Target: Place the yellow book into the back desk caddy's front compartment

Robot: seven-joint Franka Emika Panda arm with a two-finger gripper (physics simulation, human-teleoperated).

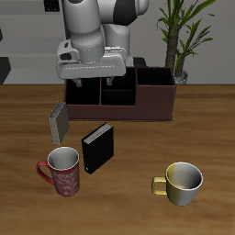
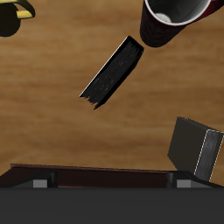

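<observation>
The yellow book [image 1: 58, 121] stands upright on the table just in front of one end of the back desk caddy [image 1: 151, 99]; its dull cover and pale page edge also show in the wrist view [image 2: 198, 147]. My gripper [image 1: 89, 81] hangs above the caddy's end cell, apart from the book and higher than it. Its fingertips [image 2: 39, 182] are spread wide with nothing between them. The front compartment [image 1: 117, 97] is the small cell in the caddy's divided middle, in plain view. The caddy's wall [image 2: 105, 177] runs between my fingers.
A thicker black book [image 1: 98, 147] [image 2: 112, 70] stands near the table's middle. A red patterned mug [image 1: 62, 172] [image 2: 175, 22] and a yellow mug [image 1: 182, 182] [image 2: 12, 17] stand nearer the front edge. A potted plant [image 1: 179, 37] rises behind the caddy.
</observation>
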